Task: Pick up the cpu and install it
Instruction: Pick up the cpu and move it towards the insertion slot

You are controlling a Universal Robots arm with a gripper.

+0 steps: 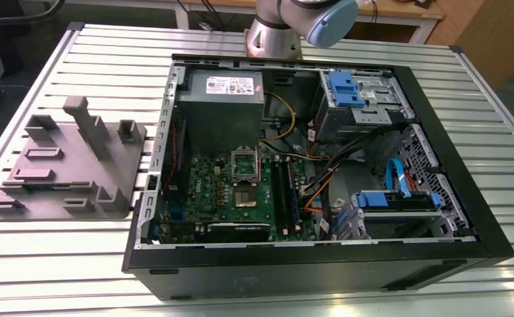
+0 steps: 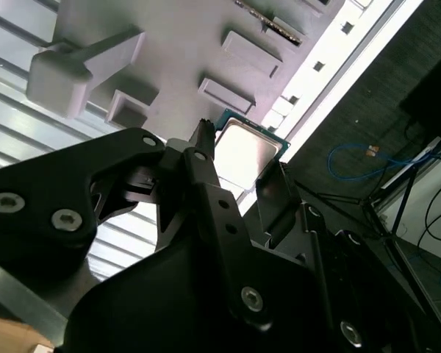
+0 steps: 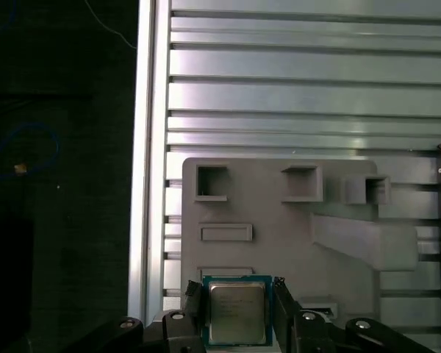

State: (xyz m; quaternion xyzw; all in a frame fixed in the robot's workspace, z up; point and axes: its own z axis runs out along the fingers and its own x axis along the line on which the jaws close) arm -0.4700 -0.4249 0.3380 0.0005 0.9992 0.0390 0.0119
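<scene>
Where the gripper's (image 3: pixel 236 285) two black fingers (image 3: pixel 193 300) end, they are closed against opposite edges of the cpu (image 3: pixel 237 312), one on each side, so the chip is clamped between them. The cpu faces the camera in both wrist views with its silver-grey metal top and thin pale-green rim. It is held level and appears over one edge of the grey plastic tray (image 3: pixel 338 243), right by a shallow rectangular recess in that tray. It looks raised off the tray rather than lying in it.

The tray bears several raised blocks and square pockets, and one tall post stands upright on it. The tray lies flat on a slatted aluminium table (image 3: pixel 316 73). In the first wrist view the table's edge rail runs just beside the tray, and past the rail is dark floor with a loop of blue cable (image 3: pixel 31 147).

In the exterior view an open black computer case (image 1: pixel 328 264) lies on the table, just beside the tray on the exterior view's right. Inside the case, on the side nearest the tray, is the green circuit board (image 1: pixel 209 198). A dark square socket (image 1: pixel 244 165) with a metal frame sits on it, and a grey power supply (image 1: pixel 222 99) is close by. The arm's (image 1: pixel 275 36) silver column stands well apart from the tray, behind the case.
</scene>
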